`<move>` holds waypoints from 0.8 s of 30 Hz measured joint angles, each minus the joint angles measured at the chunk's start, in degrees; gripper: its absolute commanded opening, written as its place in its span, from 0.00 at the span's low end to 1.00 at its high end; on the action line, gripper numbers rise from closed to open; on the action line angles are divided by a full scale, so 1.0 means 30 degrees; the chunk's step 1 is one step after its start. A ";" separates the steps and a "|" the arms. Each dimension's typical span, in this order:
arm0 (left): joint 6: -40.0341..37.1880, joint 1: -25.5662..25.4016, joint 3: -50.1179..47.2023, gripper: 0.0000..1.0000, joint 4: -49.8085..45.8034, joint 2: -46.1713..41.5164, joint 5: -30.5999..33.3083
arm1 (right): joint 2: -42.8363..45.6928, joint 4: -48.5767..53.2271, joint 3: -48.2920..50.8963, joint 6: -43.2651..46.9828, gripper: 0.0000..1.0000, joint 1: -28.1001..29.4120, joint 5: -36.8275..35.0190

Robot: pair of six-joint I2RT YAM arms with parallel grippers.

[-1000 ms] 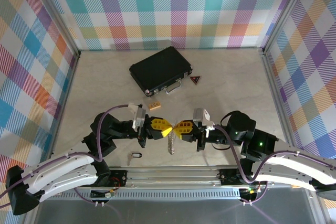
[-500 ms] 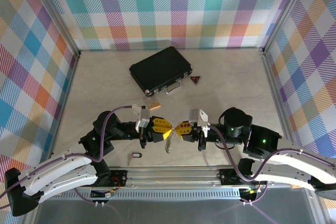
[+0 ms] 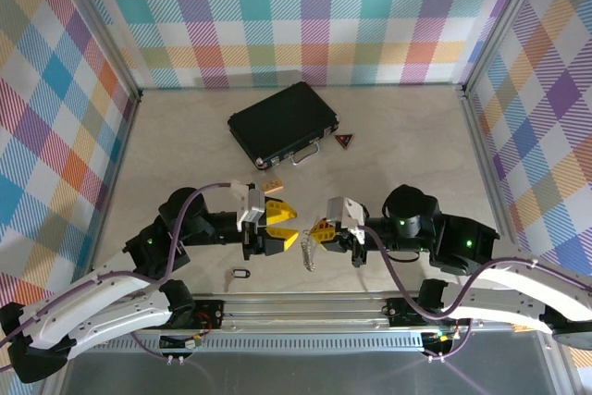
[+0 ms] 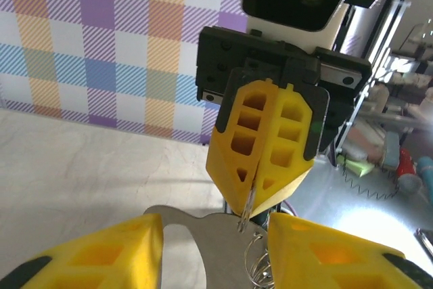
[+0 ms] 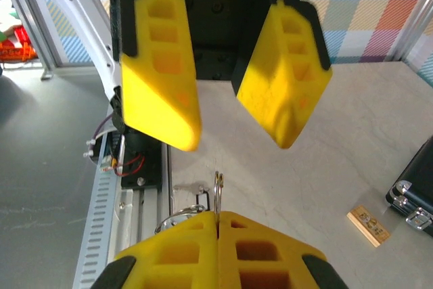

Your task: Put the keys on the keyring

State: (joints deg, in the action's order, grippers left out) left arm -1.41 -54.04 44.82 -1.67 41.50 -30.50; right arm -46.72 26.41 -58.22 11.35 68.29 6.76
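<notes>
- The keyring (image 3: 240,273) lies flat on the table (image 3: 416,154) near its front edge. It is left of both grippers, touched by neither, and sits where it sat a second ago.
- The left arm reaches in high from the near left corner with its forearm bent inward, so the left gripper (image 3: 296,226) points right toward the middle of the table.
- Its yellow fingers (image 5: 162,79) stand spread apart. In the left wrist view a flat metal plate shows in the gap between them, and I cannot tell whether it touches either one.
- The right arm mirrors this from the near right. The right gripper (image 3: 314,232) points left, its tip just short of the left gripper's.
- The right gripper's fingers are pressed together on the thin silver loop of the keys (image 3: 308,254). The bunch hangs down from those tips, between the two grippers.
- A second ago both grippers met tip to tip on the bunch, with the left fingers shut. Since then the left fingers have opened, and the keys now hang from the right gripper alone.
- Farther back, a small tan block (image 3: 272,188) lies just beyond the left gripper.
- Beyond that lies a closed black case (image 3: 282,122), with a small dark triangle (image 3: 344,141) just to its right.
</notes>
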 measured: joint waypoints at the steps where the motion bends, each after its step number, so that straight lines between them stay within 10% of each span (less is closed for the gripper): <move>1: -0.0189 0.0000 0.0313 0.50 -0.0517 0.0000 -0.0015 | -0.0262 0.0262 -0.0197 0.0117 0.00 0.0000 0.0051; 17: -0.2018 -0.0036 0.1865 0.67 -0.4852 0.1086 -0.0080 | -0.2280 0.3592 -0.2645 0.1319 0.00 0.0000 0.0255; 24: -0.2390 -0.0073 0.1902 0.58 -0.4918 0.1719 -0.0015 | -0.2739 0.4218 -0.2674 0.1406 0.00 0.0000 0.0248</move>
State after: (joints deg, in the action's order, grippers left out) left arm -8.58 -54.26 50.52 -16.43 46.65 -30.55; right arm -54.94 39.07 -66.24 15.57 68.29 7.51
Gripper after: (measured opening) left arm 0.599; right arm 0.044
